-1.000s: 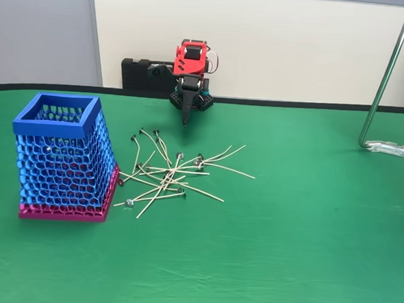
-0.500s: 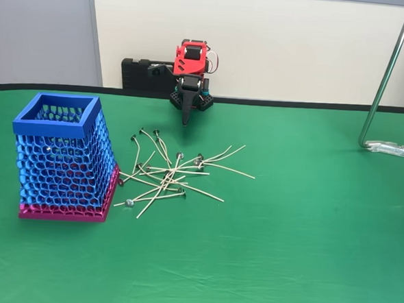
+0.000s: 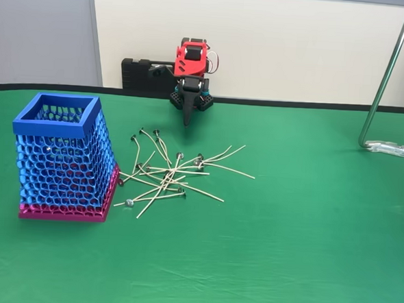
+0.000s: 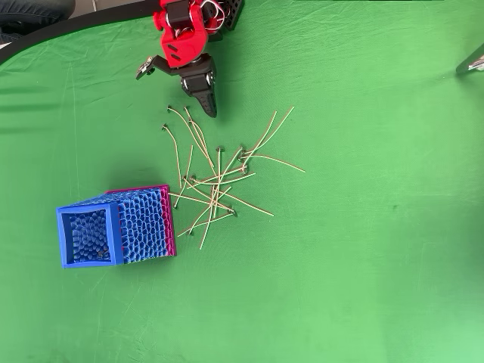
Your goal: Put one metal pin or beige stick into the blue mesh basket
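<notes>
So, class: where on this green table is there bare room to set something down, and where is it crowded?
The widest bare green lies right of the stick pile, out to the metal stand, and along the whole near edge in the fixed view. It is crowded between the blue mesh basket and the pile, and between the pile and the gripper.

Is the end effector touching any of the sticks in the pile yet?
Apart. In the overhead view the end effector points down near the table, and green cloth shows between its tip and the nearest sticks. The fixed view shows the same gap.
</notes>
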`<action>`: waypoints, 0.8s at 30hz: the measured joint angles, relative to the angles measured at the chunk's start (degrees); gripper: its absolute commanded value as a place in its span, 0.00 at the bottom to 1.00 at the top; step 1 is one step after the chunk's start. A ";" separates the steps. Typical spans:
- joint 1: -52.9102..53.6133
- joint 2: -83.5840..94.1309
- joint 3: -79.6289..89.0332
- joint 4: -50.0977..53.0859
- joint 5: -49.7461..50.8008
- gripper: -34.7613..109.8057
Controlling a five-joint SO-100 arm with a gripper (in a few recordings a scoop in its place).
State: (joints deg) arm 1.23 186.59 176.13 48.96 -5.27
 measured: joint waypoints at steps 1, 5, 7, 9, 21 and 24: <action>0.00 -0.53 0.00 0.00 0.00 0.25; 0.00 -2.90 -0.88 0.18 0.00 0.25; 0.00 -4.83 -2.20 0.18 0.09 0.25; 0.35 -6.77 -3.96 0.18 0.18 0.25; 1.49 -13.18 -12.83 5.89 0.26 0.25; 2.46 -17.05 -15.47 5.89 0.53 0.25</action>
State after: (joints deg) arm 3.69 169.54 160.66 54.84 -4.75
